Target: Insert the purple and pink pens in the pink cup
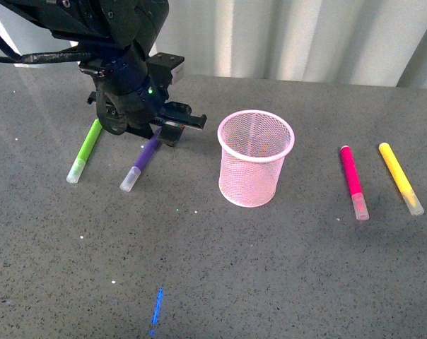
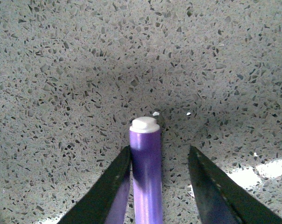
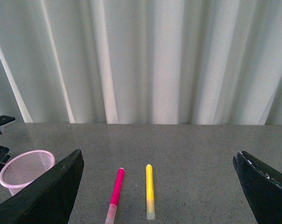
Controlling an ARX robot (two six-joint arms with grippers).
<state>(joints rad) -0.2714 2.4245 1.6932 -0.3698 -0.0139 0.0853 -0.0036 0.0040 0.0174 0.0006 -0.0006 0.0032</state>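
1. Purple pen (image 1: pixel 143 162) lies on the grey table (image 1: pixel 270 268), left of the upright pink cup (image 1: pixel 252 176), with its capped end toward the near side.
2. The left gripper (image 1: pixel 159 131) is low over the far end of this pen. Its jaws stand apart around the barrel, and one finger (image 2: pixel 108 186) touches it.
3. The pink pen (image 1: pixel 353 180) lies right of the cup, beside a yellow pen (image 1: pixel 399 168).
4. The right gripper (image 3: pixel 157 158) has its jaws wide apart above the table.
5. A green pen (image 1: pixel 86 148) lies left of the purple pen.

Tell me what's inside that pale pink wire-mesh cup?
Nothing shows inside the pale pink wire-mesh cup, only its own mesh. The very bottom is veiled by the near wall.
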